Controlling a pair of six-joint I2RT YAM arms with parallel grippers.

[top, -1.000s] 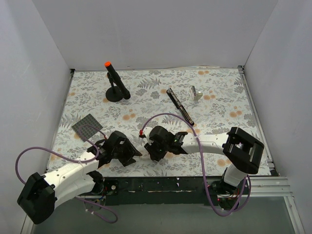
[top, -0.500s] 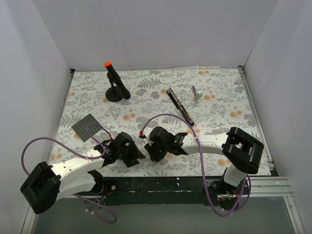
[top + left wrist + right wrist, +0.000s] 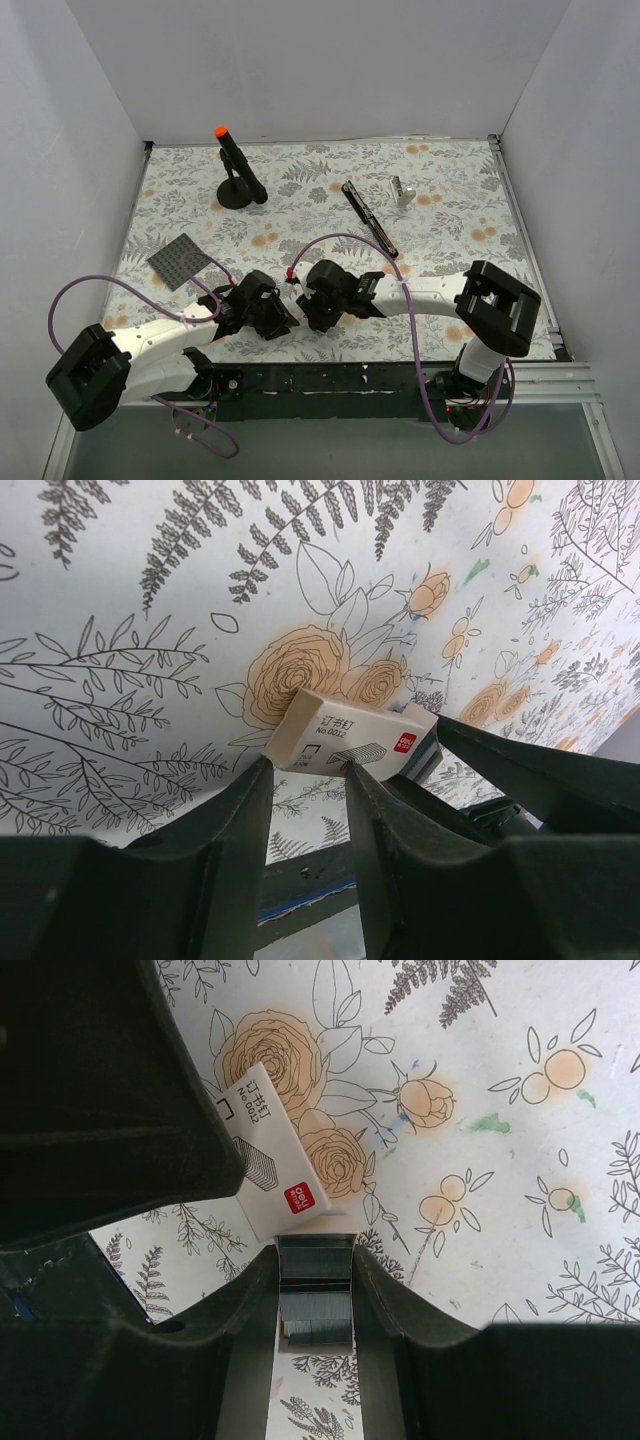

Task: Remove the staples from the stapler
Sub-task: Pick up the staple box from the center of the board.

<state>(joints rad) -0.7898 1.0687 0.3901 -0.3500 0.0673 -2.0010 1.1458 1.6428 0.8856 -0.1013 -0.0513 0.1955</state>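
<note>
Stapler point(image 3: 370, 218) lay flat and slantwise on the far right-of-centre bench point(image 3: 450, 240), untouched, well apart from both my jaws. A small pale piece point(image 3: 402, 190) stood just beside its far end; couldn't tell what it was.

The staples point(image 3: 315, 1295) were down by the near edge instead. My right jaws pinched the grey strip across its width, one finger on each side, its far end butted against the staple box point(image 3: 350, 735). Judged reason: strip lined up with the box's end so it could slide in, so the stapler was likely emptied already.

My left jaws stood part spread with nothing between them, tips at the box's near long side. I read that as bracing the box against the push, though I couldn't tell if they truly pressed it.

The two arms crowded close; in the right wrist view a left finger hung over one end of the box.

Room was tight here: bench lip just in front of the box, little margin before a drop. Plenty of bare floral bench lay between me and the stapler. Far left the black stand point(image 3: 237, 175) with orange tip, near left the grey square plate point(image 3: 180, 260), both well apart from the work. White walls point(image 3: 320, 70) closed three sides.
</note>
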